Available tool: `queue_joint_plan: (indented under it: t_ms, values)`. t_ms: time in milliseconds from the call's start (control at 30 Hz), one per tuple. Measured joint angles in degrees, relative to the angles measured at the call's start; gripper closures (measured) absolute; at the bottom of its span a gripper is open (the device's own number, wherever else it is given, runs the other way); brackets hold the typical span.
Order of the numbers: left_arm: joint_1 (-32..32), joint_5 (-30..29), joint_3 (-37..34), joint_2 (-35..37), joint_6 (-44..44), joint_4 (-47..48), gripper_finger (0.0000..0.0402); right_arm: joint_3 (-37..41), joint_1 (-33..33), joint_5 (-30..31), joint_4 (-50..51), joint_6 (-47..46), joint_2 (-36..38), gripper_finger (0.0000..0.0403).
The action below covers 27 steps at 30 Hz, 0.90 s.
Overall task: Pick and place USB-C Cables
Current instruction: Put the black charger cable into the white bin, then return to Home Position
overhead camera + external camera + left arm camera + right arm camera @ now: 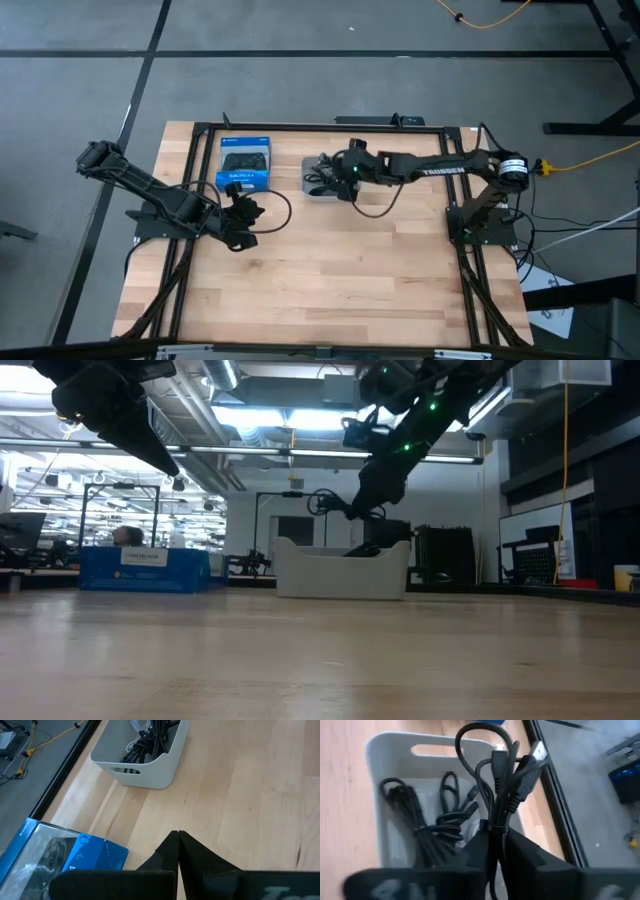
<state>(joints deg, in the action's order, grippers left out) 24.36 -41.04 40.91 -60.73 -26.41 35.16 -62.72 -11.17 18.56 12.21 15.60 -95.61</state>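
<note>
On the wooden table (330, 280), one blue box (244, 163) is seen at the left, with the left gripper (178, 836) (fingers pressed together, holding nothing) just beside it. One grey bin (390, 750) holds two black USB-C cables (427, 832); a third cable (502, 775) is clamped above it by the right gripper (495, 837). Ceiling lights (290, 420) are seen beyond.

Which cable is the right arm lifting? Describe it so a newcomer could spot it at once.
Find the white bin at the table's far middle, beside the blue box. Above it the right gripper pinches a bundled black cable. Unlike the black cables in the bin, it hangs in the air, loop and plugs up.
</note>
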Motion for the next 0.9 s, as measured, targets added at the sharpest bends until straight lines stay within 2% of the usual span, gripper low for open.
queue_joint_plan:
  t_ms: [167, 367, 500, 667, 800, 900]
  values:
    - [0.00, 0.00, 0.00, 0.00, 0.00, -0.02, 0.0401, -0.02, -1.76, -7.24, -0.96, 0.10, -0.02, 0.0275]
    - [0.00, 0.00, 0.00, 0.00, 0.00, -0.02, 0.0401, -0.02, -1.84, -7.65, -0.85, -0.05, -0.02, 0.0220]
    - [0.00, 0.00, 0.00, 0.00, 0.00, -0.02, 0.0401, -0.02, -1.41, -7.45, -0.83, -0.37, -0.02, 0.0213]
    - [0.00, 0.00, 0.00, 0.00, 0.00, -0.03, 0.0401, -0.02, 0.51, -6.22, 1.20, -7.43, 1.62, 0.0212]
    - [0.00, 0.00, 0.00, 0.00, -0.19, -0.02, 0.0401, -0.05, 3.60, -6.24, 8.25, -16.05, 5.55, 0.0211]
    - [0.04, 1.54, 0.00, 0.00, -1.43, -0.06, 0.0401, -0.07, 6.49, -7.64, 17.40, -20.80, 9.06, 0.0211]
